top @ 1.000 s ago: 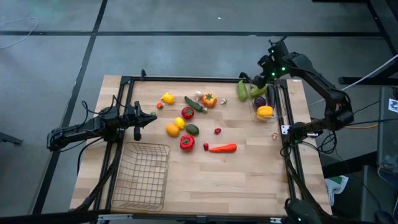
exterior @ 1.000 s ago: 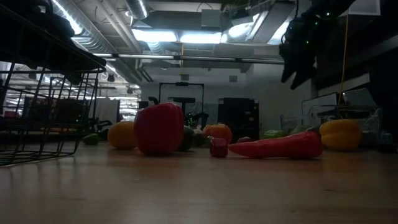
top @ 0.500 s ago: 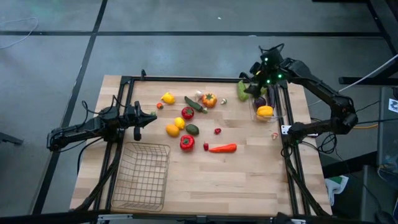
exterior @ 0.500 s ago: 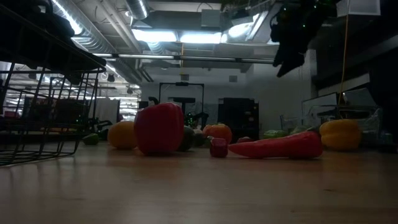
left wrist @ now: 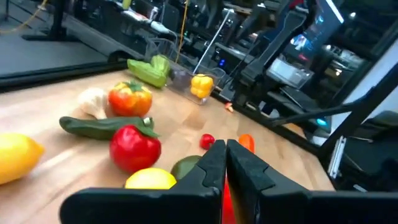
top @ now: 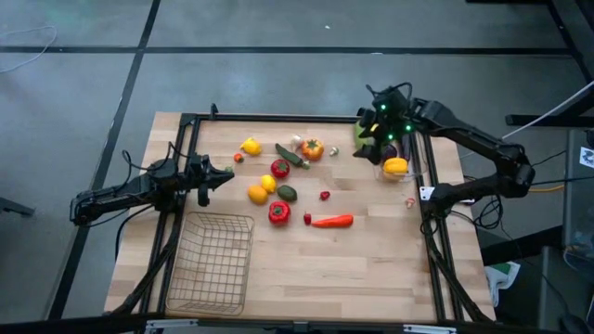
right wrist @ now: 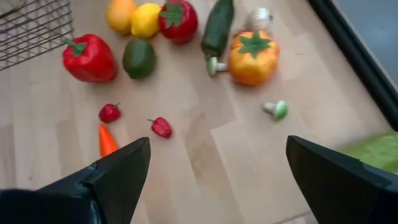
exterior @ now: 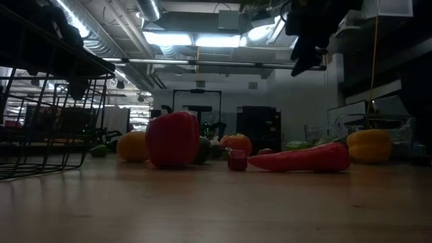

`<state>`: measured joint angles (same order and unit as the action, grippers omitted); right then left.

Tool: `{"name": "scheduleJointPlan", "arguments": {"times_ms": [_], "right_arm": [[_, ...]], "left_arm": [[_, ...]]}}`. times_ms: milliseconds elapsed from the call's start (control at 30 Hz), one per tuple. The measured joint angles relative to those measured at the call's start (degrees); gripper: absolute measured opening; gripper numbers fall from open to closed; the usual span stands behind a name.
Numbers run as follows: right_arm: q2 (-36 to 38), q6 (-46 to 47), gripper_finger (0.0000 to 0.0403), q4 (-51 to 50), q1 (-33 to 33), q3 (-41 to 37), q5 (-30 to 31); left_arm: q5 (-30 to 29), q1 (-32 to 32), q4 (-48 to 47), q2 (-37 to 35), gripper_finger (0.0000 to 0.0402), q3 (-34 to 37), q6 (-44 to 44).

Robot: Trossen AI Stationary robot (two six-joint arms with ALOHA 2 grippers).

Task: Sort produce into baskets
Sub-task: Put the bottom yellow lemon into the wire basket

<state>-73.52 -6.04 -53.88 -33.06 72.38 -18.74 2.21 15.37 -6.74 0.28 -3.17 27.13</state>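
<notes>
Most produce sits loose mid-counter in the high view: red bell pepper, long red chili, yellow lemon, orange fruit, red tomato-like piece, dark green cucumber, orange-red pepper w/ green top, two tiny red bits. A yellow pepper lies in the clear bin, upper right of frame, beside a green piece at the bin's upper end. Wire basket at lower left holds nothing visible. Right hand hovers over the bin's upper-left end, fingers spread wide, nothing between them. Left hand at centre left, just above the basket's top edge, fingers pressed together, holding nothing.
</notes>
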Motion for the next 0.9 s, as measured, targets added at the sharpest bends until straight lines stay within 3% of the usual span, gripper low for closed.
{"name": "scheduleJointPlan", "arguments": {"times_ms": [233, 567, 700, 900], "right_arm": [[0.0, 1.7, 0.0372, 0.3, 2.4, 0.0, 0.1], [0.0, 1.7, 0.0372, 0.4, 2.5, 0.0, 0.2], [0.0, 1.7, 0.0372, 1.0, 2.5, 0.0, 0.2], [0.0, 1.7, 0.0372, 2.8, 2.5, 0.0, 0.2]], "left_arm": [[-7.1, 0.0, 0.2, 0.0, 0.0028, 0.0, -0.4], [-12.6, 0.0, 13.7, 1.7, 0.0189, 0.0, -1.3], [-12.6, 0.0, 22.7, 5.6, 0.0231, 0.0, -2.8], [-11.3, 0.0, 26.3, 16.0, 0.0245, -4.1, -9.0]]}}
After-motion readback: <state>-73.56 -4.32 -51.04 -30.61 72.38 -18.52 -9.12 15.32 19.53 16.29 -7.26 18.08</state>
